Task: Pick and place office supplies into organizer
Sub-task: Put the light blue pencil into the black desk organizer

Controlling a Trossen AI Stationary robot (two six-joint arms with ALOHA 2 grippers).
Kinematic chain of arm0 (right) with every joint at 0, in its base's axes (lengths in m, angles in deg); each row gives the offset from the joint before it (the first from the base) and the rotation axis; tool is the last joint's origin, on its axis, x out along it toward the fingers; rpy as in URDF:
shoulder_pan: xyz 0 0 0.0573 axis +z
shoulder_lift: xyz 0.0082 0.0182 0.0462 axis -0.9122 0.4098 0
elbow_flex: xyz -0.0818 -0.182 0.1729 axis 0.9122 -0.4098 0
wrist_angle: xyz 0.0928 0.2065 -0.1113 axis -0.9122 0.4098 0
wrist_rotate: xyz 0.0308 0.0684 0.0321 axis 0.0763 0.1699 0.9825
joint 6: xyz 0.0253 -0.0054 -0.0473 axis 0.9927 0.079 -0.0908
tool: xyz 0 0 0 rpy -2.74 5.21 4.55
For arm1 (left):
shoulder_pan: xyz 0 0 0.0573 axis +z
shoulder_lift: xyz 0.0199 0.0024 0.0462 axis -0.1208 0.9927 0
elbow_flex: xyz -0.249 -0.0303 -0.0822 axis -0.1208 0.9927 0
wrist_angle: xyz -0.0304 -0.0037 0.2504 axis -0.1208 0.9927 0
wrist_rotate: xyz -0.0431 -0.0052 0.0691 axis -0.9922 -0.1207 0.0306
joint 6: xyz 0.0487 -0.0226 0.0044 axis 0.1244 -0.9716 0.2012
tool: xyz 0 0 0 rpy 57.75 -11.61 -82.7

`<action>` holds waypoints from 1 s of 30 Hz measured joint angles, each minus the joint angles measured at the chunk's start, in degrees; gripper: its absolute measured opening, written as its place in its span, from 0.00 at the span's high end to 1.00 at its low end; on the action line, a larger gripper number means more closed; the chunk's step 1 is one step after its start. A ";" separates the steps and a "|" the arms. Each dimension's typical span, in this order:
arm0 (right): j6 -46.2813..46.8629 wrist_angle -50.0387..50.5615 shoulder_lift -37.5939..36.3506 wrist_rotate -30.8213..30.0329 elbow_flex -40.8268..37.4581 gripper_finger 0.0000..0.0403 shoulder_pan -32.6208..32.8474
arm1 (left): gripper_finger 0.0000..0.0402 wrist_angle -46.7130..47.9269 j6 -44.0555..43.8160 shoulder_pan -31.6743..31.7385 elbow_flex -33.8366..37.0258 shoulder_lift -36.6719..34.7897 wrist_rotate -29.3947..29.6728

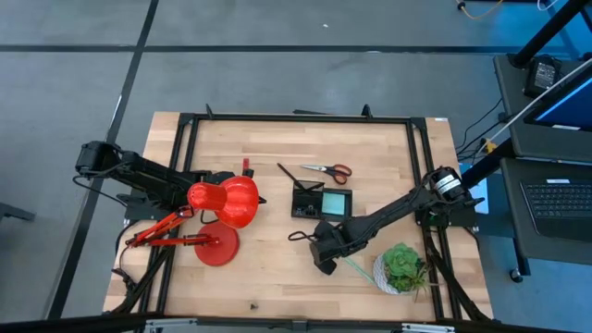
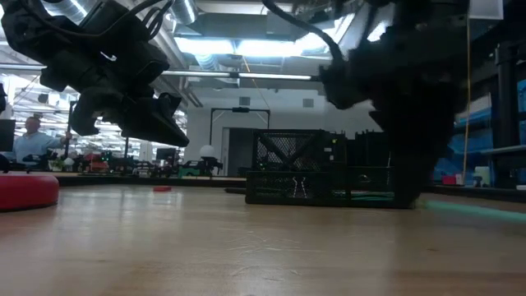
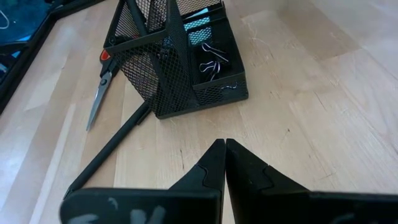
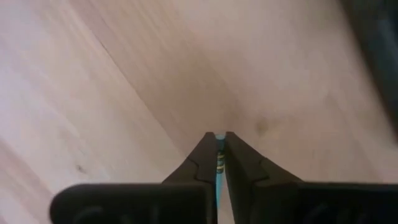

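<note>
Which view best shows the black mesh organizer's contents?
The left wrist view: the black mesh organizer appears close, with binder clips in one compartment. The high view shows it small from above; the low view shows only its side; the right wrist view misses it.

red desk lamp point(image 1: 225, 208), green potted plant point(image 1: 402, 266), wooden table point(image 1: 277, 277)

Past our left gripper point(image 3: 224, 148), whose two dark fingers meet at their tips with nothing between them, we see the bare wooden table point(image 3: 323, 93). Ahead stands the black mesh organizer point(image 3: 177, 62), with a binder clip point(image 3: 210, 62) in one compartment and something light blue point(image 3: 198, 25) behind it. Beside the organizer lie red-handled scissors point(image 3: 99, 93) and a thin black pen point(image 3: 109, 152), its end near the organizer's corner.
</note>
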 joint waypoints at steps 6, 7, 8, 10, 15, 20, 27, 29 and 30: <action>-7.88 0.35 -0.14 -2.25 5.48 0.96 -1.99 | 0.99 0.00 -0.02 0.00 -0.01 -0.01 0.00; -9.28 0.81 -0.15 -2.63 6.70 0.96 -2.32 | 0.99 0.00 -0.02 0.01 -0.01 0.00 0.00; -10.71 1.59 -0.15 -2.87 8.06 0.96 -2.70 | 0.99 0.00 -0.02 0.00 -0.01 -0.01 0.00; -13.68 3.05 -0.18 -3.69 10.94 0.96 -3.42 | 0.99 0.00 -0.02 0.01 -0.01 -0.01 0.00; -20.22 10.44 -0.22 -8.08 19.99 0.96 -4.89 | 0.99 0.00 -0.02 0.00 0.00 0.00 0.00; -24.41 21.76 -0.22 -16.29 30.66 0.96 -5.45 | 0.99 0.00 -0.02 0.01 0.00 -0.01 0.00; -30.75 29.95 -0.32 -27.98 44.30 0.96 -5.93 | 0.99 0.00 -0.08 0.00 -0.01 0.01 0.00; -33.67 29.80 -0.33 -29.44 47.35 0.96 -6.64 | 0.99 0.00 -0.14 0.02 -0.01 -0.01 0.00; -35.15 29.42 -0.33 -29.67 48.58 0.96 -7.16 | 0.99 0.00 -0.12 0.02 0.00 -0.01 0.00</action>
